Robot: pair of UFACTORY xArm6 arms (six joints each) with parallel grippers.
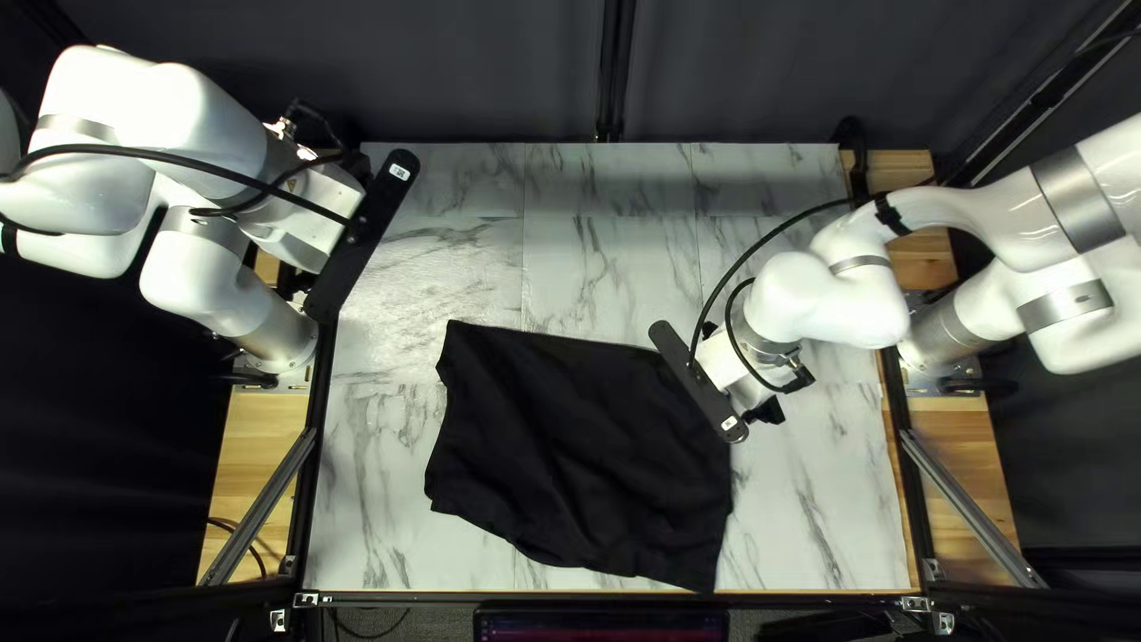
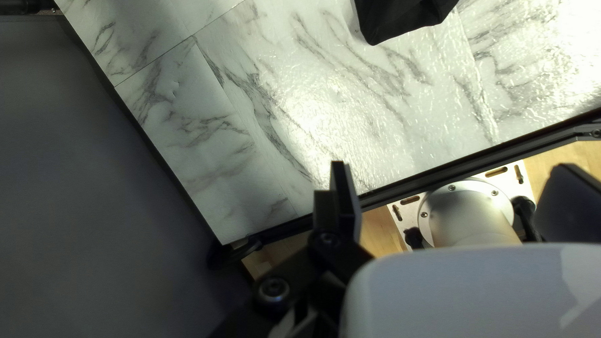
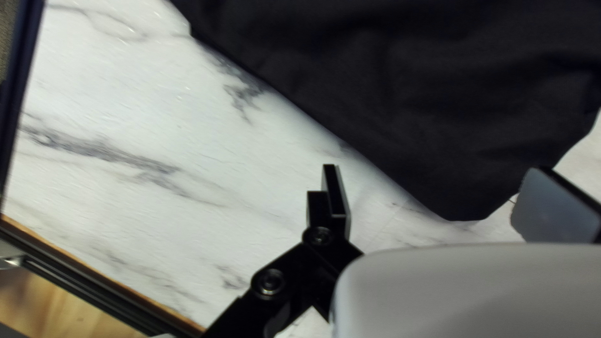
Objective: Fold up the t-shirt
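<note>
From my seat away from the rig, I count two arms, my left arm and my right arm, and two grippers, my left gripper and my right gripper. I make it two fingers on each, so four altogether. I have one t-shirt, one table, one screen and two diagonal metal struts in my views.

Left arm bent, right arm bent and reaching inward.
The left gripper is open, its fingers wide apart; the right gripper stands open too, similarly spread.
</note>
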